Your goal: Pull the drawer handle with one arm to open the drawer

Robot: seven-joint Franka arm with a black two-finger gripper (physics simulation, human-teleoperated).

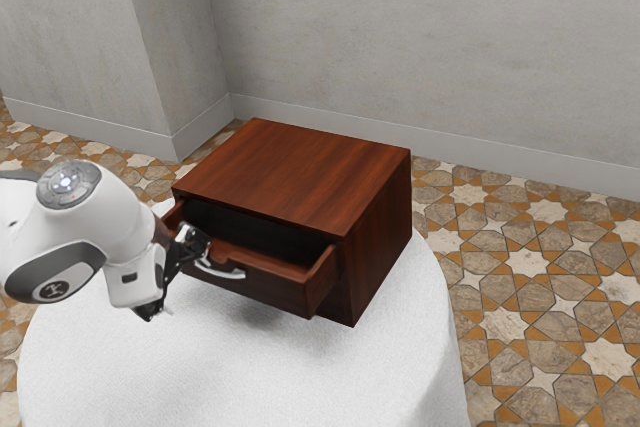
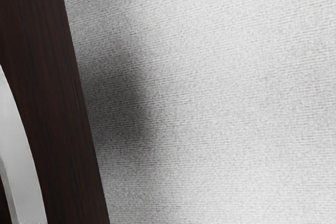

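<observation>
A dark red-brown wooden cabinet [image 1: 300, 179] stands on the white round table [image 1: 250, 367]. Its single drawer [image 1: 275, 277] stands pulled out a short way toward the exterior view's lower left, with a dark gap showing above the front panel. A silver handle [image 1: 222, 269] sits on the drawer front. My gripper [image 1: 196, 250] is at the handle, its black fingers closed around the handle's near end. In the wrist view, the dark drawer front [image 2: 47, 103] and a strip of the pale handle [image 2: 18, 171] lie close to my hand, above the white tablecloth [image 2: 220, 103].
The table's white cloth spreads in front of and to the exterior view's right of the cabinet. Patterned floor tiles [image 1: 540, 267] and grey walls [image 1: 430, 37] surround the table. My arm's white body [image 1: 75, 232] fills the exterior view's left edge.
</observation>
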